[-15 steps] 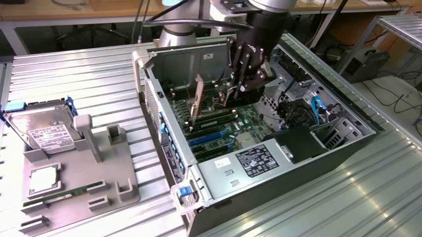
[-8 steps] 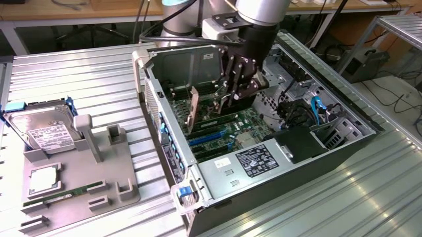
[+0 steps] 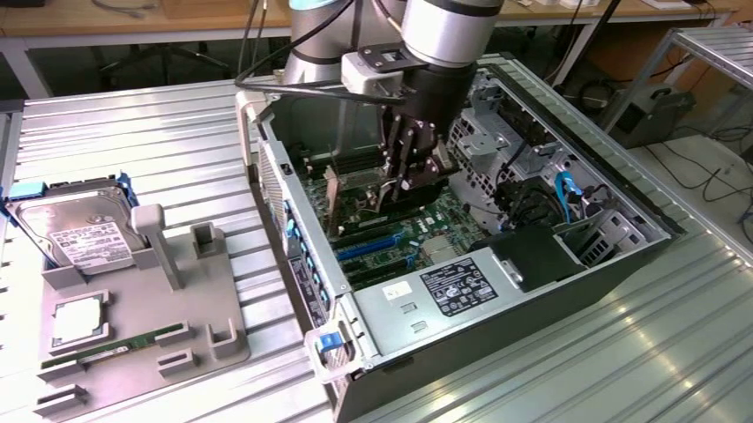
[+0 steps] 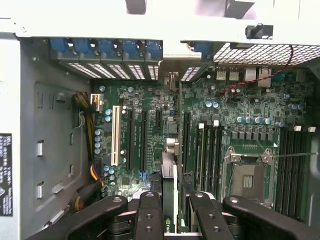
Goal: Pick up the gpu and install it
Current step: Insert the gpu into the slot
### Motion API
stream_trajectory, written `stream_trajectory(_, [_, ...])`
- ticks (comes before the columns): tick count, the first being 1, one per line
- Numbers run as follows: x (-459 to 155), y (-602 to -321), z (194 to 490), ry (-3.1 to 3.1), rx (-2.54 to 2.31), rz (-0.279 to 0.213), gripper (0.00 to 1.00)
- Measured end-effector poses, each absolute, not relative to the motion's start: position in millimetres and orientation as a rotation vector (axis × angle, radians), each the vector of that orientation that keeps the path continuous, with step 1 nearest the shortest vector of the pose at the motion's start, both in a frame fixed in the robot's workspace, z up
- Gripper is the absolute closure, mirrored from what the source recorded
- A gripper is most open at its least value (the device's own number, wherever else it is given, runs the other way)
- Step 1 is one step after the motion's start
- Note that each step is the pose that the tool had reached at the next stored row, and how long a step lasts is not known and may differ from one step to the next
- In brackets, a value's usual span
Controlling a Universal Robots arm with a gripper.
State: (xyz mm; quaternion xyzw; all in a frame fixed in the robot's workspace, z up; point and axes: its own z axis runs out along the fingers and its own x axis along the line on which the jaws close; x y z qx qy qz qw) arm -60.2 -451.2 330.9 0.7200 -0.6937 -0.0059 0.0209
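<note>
**Wrist view: graphics card held over the motherboard slots**

Wrist view shows the gripper (image 4: 175, 217) closed on the gpu (image 4: 169, 192), its fingers (image 4: 149, 215) pinching both faces so the card hangs edge-on over the motherboard (image 4: 200, 100), probably to line its connector up with a long slot. Whether the edge has met a slot cannot be told. In the exterior view, the card sits inside the open computer case (image 3: 506, 352), well apart from the hard drive (image 3: 73, 236) on the grey holder (image 3: 224, 344) at the exterior view's left.

Silver-grey tubular arm (image 3: 453, 26), black wrist section (image 3: 433, 92), pale camera block (image 3: 374, 77), black cable (image 3: 300, 85), black claw (image 3: 412, 176), round screws along fingers (image 4: 149, 215)
</note>
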Motion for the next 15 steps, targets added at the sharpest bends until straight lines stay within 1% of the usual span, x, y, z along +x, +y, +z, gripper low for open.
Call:
stream_trajectory(9, [-62.3, -451.0, 315.7, -2.152, 2.232, -0.018, 0.74])
stream_trajectory(15, [-62.3, -451.1, 314.5, -2.151, 2.232, -0.018, 0.74])
